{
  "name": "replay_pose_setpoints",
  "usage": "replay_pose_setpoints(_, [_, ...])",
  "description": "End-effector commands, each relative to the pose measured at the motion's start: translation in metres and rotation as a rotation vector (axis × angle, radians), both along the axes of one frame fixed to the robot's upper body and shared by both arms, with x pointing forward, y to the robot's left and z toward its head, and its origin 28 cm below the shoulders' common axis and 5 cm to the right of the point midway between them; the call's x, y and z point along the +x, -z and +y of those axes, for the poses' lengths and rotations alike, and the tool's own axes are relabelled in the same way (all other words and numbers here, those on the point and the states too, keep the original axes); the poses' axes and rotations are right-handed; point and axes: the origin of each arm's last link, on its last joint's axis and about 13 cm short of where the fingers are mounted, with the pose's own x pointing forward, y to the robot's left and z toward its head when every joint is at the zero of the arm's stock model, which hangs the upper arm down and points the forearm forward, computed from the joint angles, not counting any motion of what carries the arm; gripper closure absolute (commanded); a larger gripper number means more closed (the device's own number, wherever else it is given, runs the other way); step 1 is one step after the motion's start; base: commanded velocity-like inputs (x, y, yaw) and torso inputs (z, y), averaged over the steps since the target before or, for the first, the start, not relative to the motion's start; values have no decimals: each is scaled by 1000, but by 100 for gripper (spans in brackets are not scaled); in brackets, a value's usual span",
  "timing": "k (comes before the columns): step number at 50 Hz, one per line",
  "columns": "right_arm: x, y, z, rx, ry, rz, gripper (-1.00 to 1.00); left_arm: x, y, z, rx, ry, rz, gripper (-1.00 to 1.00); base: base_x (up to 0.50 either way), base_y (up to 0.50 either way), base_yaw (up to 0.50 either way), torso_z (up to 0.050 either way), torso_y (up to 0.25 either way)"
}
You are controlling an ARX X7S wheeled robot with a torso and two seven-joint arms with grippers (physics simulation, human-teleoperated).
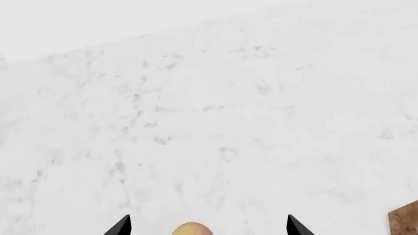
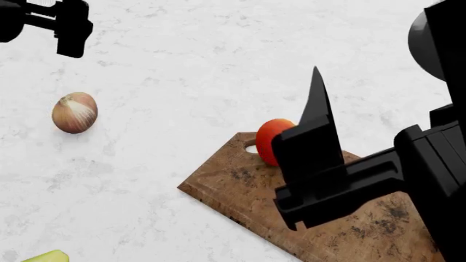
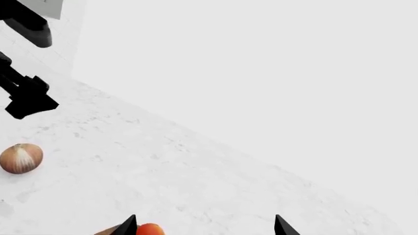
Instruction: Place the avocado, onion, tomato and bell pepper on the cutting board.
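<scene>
Worktop point(image 2: 218, 60): white marble, plenty of free room. Cutting board point(image 2: 240, 188) lies diagonally lower right, tomato point(image 2: 271, 139) already on it by the handle hole. Onion point(image 2: 74, 112) sits off-board, well left; round, no axis to align. Left claw point(image 1: 207, 225) is nearer, jaws apart, nothing between the tips. Right claw point(image 3: 205, 225) apart, empty, over the tomato.

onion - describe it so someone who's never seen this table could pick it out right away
On the white marble counter, look well left of the brown cutting board, out on bare stone. The onion lies there alone, below the left gripper. Its tan, papery, streaked skin separates it from the smooth red tomato on the board.
</scene>
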Motion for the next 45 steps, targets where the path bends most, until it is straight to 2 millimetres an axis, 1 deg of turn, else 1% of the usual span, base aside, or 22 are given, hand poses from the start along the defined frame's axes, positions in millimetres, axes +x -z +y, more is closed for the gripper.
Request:
replay_pose_setpoints(1, [-1, 2, -1, 4, 5, 3, -100, 8, 21, -1, 17, -30, 48, -100, 0, 0, 0, 0, 0])
replay_pose_setpoints(4, [-1, 3, -1, 4, 5, 4, -100, 10, 29, -1, 29, -29, 59, -100, 0, 0, 0, 0, 0])
replay_pose_setpoints(9, [-1, 4, -1, 5, 5, 5, -100, 11, 35, -2, 28, -34, 70, -100, 0, 0, 0, 0, 0])
replay_pose_setpoints(19, [-3, 5, -2, 6, 16, 9, -100, 16, 58, -8, 16, -50, 76, -100, 0, 0, 0, 0, 0])
replay_pose_setpoints(30, [-6, 4, -2, 2, 21, 6, -100, 23, 74, -10, 2, -39, 31, -100, 0, 0, 0, 0, 0])
replay_pose_setpoints(33, [-7, 5, -3, 2, 24, 7, -100, 25, 79, -10, 8, -42, -5, -100, 0, 0, 0, 0, 0])
replay_pose_setpoints(41, [-9, 3, -3, 1, 27, 3, -100, 29, 96, -8, 4, -60, -46, -100, 0, 0, 0, 0, 0])
replay_pose_setpoints(45, [-8, 3, -3, -2, 26, 3, -100, 30, 107, -10, 1, -52, -50, -100, 0, 0, 0, 0, 0])
